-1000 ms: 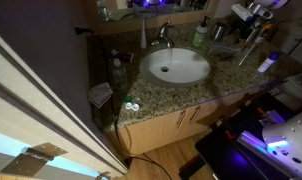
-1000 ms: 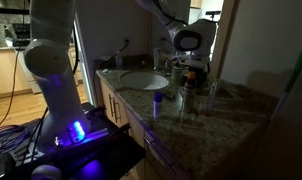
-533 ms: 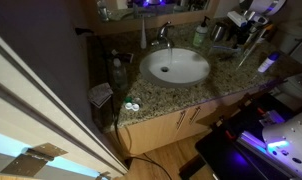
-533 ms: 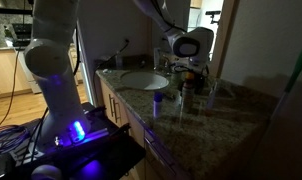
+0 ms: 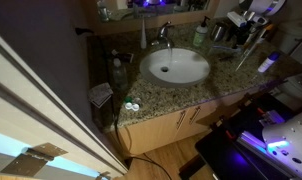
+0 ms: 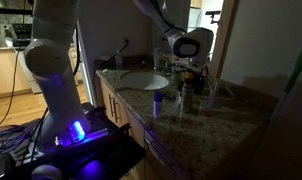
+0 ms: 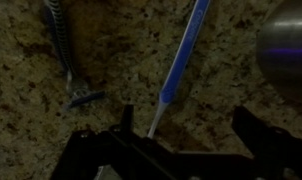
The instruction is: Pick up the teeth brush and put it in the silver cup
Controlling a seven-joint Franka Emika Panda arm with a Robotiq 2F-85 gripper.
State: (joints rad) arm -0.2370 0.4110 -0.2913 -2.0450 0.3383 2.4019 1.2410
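The toothbrush point(image 7: 181, 62) has a blue handle that fades to a white end. It lies on the speckled granite counter in the wrist view. It also shows as a thin slanted line in an exterior view point(image 5: 248, 50). My gripper point(image 7: 189, 130) is open and empty just above the counter. The toothbrush's white end lies by the left finger, and most of the handle lies beyond the fingertips. The silver cup point(image 7: 289, 48) is a blurred round metal shape at the right edge, beside the toothbrush. In both exterior views the gripper point(image 5: 249, 20) point(image 6: 191, 68) hangs over the counter at the side of the sink.
A white sink point(image 5: 176, 67) with a faucet point(image 5: 164, 33) takes up the middle of the counter. A green soap bottle point(image 5: 200, 36) stands behind it. A razor point(image 7: 57, 30) lies on the counter to the left of the toothbrush. A blue-lit object point(image 5: 266, 63) sits near the counter's front edge.
My gripper has come down a little toward the counter over the toothbrush. The toothbrush and the cup have not moved.
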